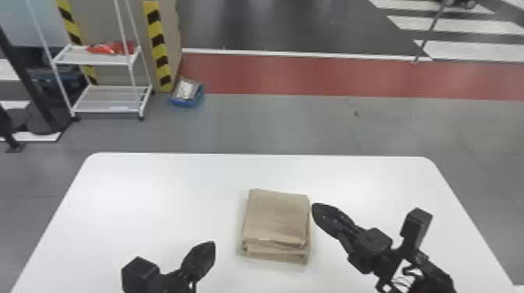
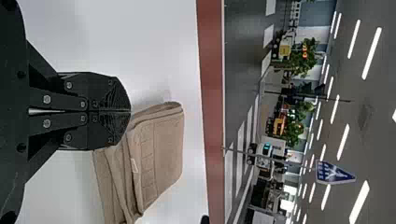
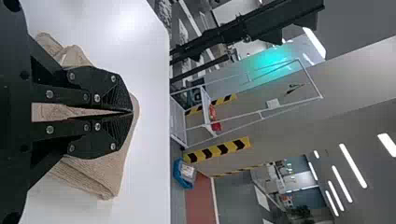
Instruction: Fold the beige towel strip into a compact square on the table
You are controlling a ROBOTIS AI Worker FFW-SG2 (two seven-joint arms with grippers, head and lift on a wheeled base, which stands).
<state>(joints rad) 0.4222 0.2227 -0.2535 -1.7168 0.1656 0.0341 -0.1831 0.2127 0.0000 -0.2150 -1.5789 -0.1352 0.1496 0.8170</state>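
Note:
The beige towel (image 1: 277, 218) lies near the middle of the table as a compact, layered, roughly square stack, its stacked folds facing the near side. Left of its near part is my left gripper (image 1: 212, 244), apart from the cloth. My right gripper (image 1: 315, 207) is at the towel's right side, close to the edge; whether it touches I cannot tell. From the left wrist, the left gripper (image 2: 130, 111) is shut with nothing between its fingertips, and the folded towel (image 2: 156, 149) shows past them. In the right wrist view the right gripper (image 3: 131, 112) has its tips together, with the towel (image 3: 100, 175) behind them.
The white table (image 1: 163, 187) has bare surface around the towel. Beyond its far edge, on the floor, stand a white wheeled rack (image 1: 111, 89) and a blue bin (image 1: 187, 93), both at the back left.

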